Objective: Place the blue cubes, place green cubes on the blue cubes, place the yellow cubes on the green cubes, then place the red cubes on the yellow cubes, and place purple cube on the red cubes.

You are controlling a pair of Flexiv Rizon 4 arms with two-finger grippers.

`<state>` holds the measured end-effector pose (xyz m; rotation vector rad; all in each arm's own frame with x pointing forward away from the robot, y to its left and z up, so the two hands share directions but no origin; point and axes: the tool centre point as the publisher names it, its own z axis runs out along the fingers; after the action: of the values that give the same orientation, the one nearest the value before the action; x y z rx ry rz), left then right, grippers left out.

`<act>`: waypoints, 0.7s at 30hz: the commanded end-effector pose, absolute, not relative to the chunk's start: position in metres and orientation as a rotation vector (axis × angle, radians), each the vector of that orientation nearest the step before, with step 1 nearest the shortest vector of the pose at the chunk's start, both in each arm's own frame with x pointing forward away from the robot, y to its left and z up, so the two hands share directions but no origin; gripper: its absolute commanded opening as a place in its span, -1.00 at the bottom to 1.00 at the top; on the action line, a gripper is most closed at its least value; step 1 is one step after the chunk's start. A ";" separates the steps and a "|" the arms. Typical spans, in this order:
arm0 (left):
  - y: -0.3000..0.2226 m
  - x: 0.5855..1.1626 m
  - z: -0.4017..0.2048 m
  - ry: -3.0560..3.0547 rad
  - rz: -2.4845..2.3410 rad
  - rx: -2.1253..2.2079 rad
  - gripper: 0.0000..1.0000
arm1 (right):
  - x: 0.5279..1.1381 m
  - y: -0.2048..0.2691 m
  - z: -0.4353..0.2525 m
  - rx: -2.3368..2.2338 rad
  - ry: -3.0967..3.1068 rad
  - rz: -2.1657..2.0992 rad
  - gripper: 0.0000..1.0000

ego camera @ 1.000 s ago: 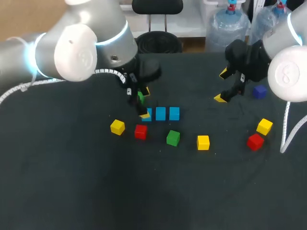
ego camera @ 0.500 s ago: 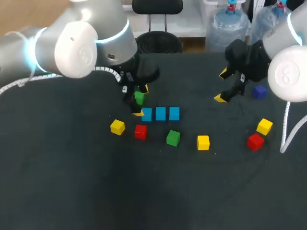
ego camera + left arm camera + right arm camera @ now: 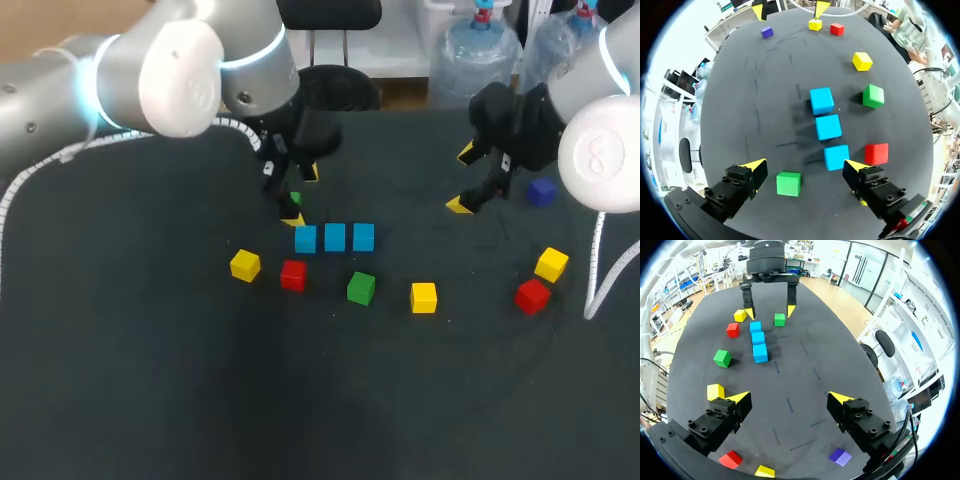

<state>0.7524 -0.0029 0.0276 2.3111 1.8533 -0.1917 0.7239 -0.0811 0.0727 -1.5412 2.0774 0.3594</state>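
The 3 blue cubes lie in a tight row near the middle of the table, a little toward its far edge. Nothing sits on them yet, so I would say the job stands at its second layer, green onto blue. The left hand hangs low by the left end of that row with its fingers spread wide. A green cube rests on the table between them with a gap on either side, so it is not gripped. It sits just beside the end blue cube, on the side toward the far edge, and does not touch it. The second green cube lies on the near side of the row, close to its right end. Of the 2 red cubes, 1 is just near of the row's left end and the other is out toward the right edge. The 3 yellow cubes are scattered along the near side and out to the right. The purple cube waits toward the far right corner, close to the right hand, which hovers wide open and empty, well apart from the row. Next, I judge, the left fingers need to close squarely on the green cube and lift it clear. It then goes down flat on the end blue cube. 1 fingertip stands close to that cube and could nudge the row.
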 end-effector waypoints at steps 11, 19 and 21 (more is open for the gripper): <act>0.009 0.781 0.016 1.888 -0.216 2.322 1.00 | 0.725 -0.081 0.072 -1.542 2.075 0.364 1.00; 0.015 0.788 0.009 1.880 -0.213 2.327 1.00 | 0.725 -0.081 0.072 -1.542 2.075 0.364 1.00; 0.016 0.788 0.008 1.881 -0.215 2.323 1.00 | 0.725 -0.081 0.072 -1.542 2.075 0.364 1.00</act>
<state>0.7836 0.0156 0.0101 2.3183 1.8817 -0.2022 0.7239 -0.0811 0.0727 -1.5412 2.0774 0.3594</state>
